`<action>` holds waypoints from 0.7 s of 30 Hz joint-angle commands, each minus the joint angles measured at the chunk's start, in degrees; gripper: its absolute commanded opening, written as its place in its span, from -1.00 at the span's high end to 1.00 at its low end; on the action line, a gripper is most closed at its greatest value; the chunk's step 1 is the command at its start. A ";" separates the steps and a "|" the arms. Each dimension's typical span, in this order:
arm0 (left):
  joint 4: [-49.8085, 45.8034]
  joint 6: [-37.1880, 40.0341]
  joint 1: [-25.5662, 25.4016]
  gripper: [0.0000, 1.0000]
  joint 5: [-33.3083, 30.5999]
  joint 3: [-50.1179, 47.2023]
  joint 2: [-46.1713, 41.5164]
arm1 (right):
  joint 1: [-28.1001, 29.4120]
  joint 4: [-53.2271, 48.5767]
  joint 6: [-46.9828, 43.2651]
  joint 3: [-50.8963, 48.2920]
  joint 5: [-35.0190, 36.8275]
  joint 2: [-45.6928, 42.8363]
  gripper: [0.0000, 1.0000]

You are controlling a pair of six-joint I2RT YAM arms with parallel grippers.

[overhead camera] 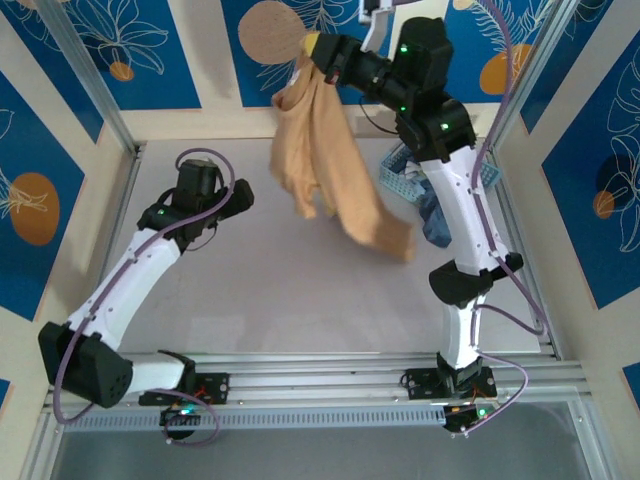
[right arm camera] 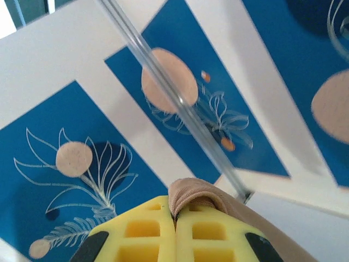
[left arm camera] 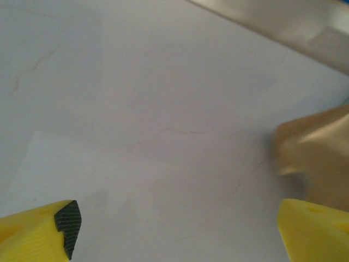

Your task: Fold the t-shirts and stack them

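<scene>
Tan-orange t-shirt [overhead camera: 325, 150], lower end: it hangs free over the table [overhead camera: 250, 290], to the right of the middle, and its lowest corner comes nearest to the arm bases. Whether this corner touches the surface or hangs just above it, I cannot tell.
Left gripper [left arm camera: 174, 232]: well above bare table, jaws wide apart, nothing between them. A blurred tan fold of the shirt is near its right finger [left arm camera: 313, 229] but apart from it.
Handling: soft, light cloth with no stiffness. It sags and bunches under its own weight, and from one pinch it gathers like a rope. I judge that a second hold is needed, on a free corner of the lower edge or on a shoulder, so that the cloth can be spread flat before folding.
Long axis: from the pinch at the top down to the lowest corner; in the top view this runs from far-left to near-right. The shirt is gathered in long folds, not spread. Which end is collar and which is hem, I cannot tell.
Basket [overhead camera: 400, 180]: light-blue lattice at the far right of the table, partly behind the right arm, with denim-blue shirts [overhead camera: 437, 228] just beside it on the near side.
Right gripper [right arm camera: 175, 229]: raised high at the far side, jaws pressed together on a small fold of the tan cloth. The whole shirt hangs from this one point.
</scene>
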 commanded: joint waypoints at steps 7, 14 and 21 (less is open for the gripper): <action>-5.51 -8.51 0.02 -0.88 -2.83 0.79 -5.69 | 1.53 2.07 5.97 -26.22 -10.76 -4.94 1.00; -9.23 -10.81 0.42 -0.72 -0.29 0.47 -4.04 | 1.90 9.94 8.74 -43.30 -10.48 -10.53 1.00; -14.24 -19.50 5.09 -0.84 7.02 0.42 5.49 | -0.33 6.01 2.02 -46.38 -17.36 -14.21 1.00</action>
